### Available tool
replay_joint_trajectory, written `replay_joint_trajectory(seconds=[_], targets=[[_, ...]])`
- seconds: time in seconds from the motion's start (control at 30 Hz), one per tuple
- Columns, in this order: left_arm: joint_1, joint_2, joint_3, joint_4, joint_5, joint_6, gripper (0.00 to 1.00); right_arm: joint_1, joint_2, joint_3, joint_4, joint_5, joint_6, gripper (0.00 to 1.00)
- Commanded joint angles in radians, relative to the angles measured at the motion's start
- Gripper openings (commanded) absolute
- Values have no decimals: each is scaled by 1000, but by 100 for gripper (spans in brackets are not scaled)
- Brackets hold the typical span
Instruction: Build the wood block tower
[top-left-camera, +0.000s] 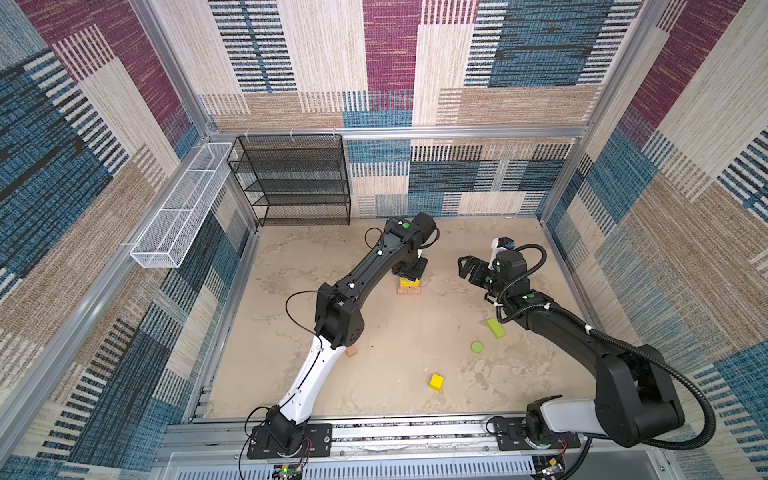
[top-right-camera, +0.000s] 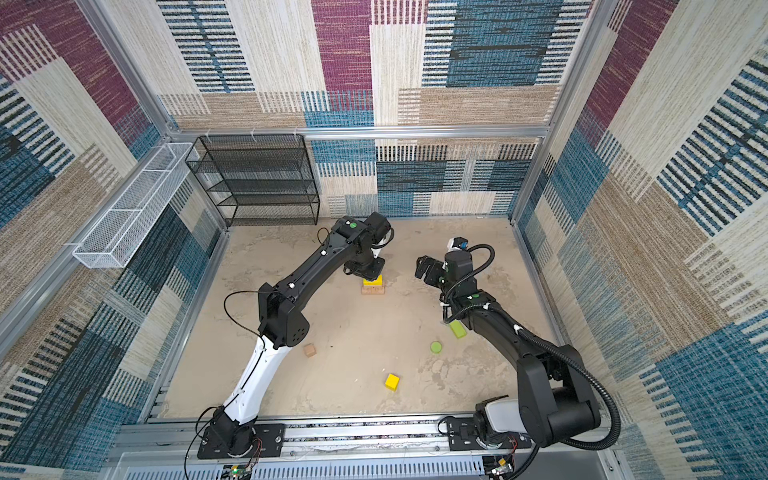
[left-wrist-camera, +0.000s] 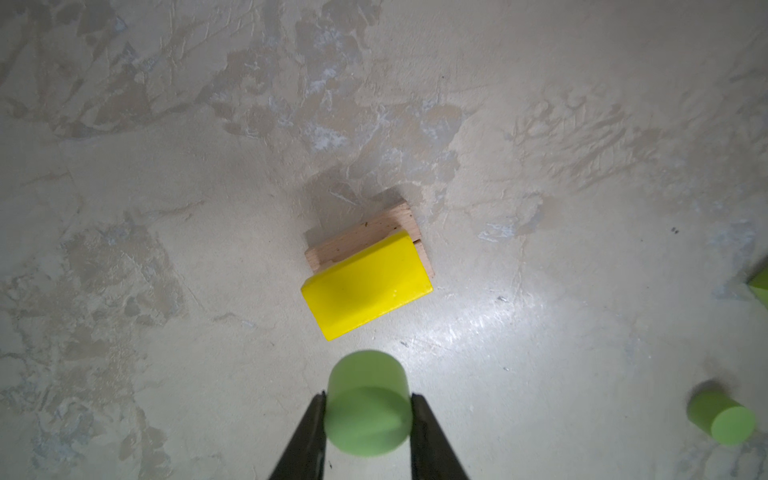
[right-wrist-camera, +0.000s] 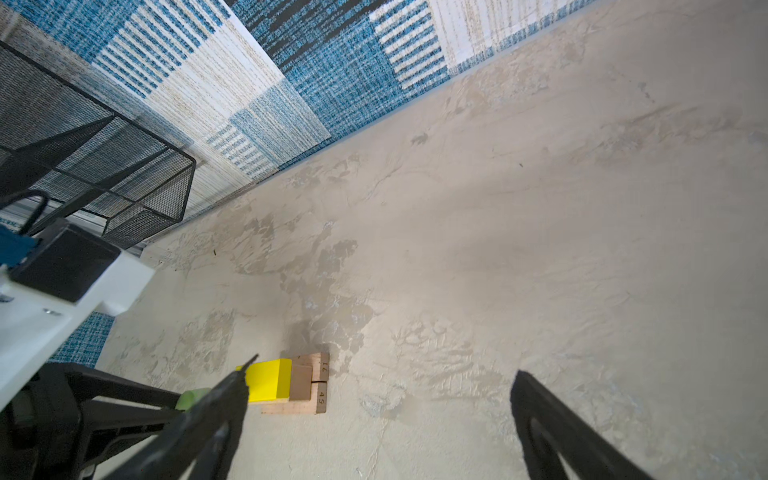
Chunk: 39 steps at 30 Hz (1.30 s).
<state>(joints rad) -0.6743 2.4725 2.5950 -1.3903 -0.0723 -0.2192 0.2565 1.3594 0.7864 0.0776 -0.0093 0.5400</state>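
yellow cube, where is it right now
In both top views the yellow cube lies on the table near its front edge, right of centre, closest to the loose lime green disc.

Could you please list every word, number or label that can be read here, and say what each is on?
"45": end face of a tan bar under the yellow bar, right wrist view.
"16": end face of the neighbouring tan bar; seen sideways, possibly 91.
Nothing else is legible in any view.
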Motion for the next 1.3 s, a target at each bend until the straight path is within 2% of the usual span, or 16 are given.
replay_joint_trajectory(seconds=[0.0,1.27], targets=[[7,16,20,-6,0,-26,30,0,10,10,22,-25,-2,99],[30,69,36,29,48,-63,32,-3,75,40,28,-56,0,99]])
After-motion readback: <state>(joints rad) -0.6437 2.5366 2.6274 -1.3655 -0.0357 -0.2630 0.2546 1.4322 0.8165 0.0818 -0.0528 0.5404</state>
